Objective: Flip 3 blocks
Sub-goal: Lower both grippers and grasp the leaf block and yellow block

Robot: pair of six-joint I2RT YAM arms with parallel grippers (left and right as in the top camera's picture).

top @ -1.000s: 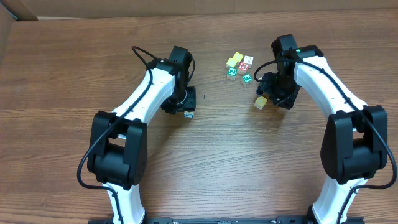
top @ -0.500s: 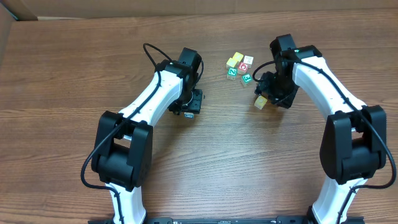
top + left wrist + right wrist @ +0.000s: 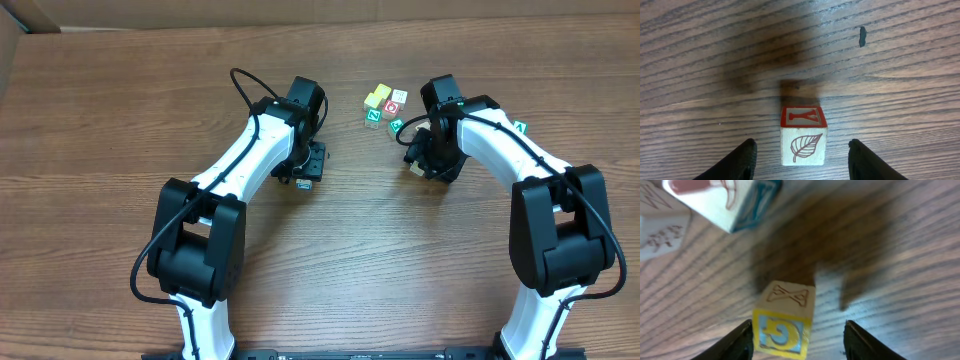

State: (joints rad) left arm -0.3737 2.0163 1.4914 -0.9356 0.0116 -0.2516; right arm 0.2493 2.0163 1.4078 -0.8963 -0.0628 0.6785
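The right end effector point(image 3: 796, 340) has slid left over the yellow block point(image 3: 784, 320) and narrowed. Its jaws are still open, straddling the block on the surface without gripping it. The left end effector point(image 3: 802, 160), shifted rightward, hangs open around the Y block point(image 3: 803, 142) without touching it. The yellow block's flip looks next.

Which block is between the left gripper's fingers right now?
The cube with a leaf on top and a red Y on its side, alone inside the open left gripper; the other blocks lie near the right arm.
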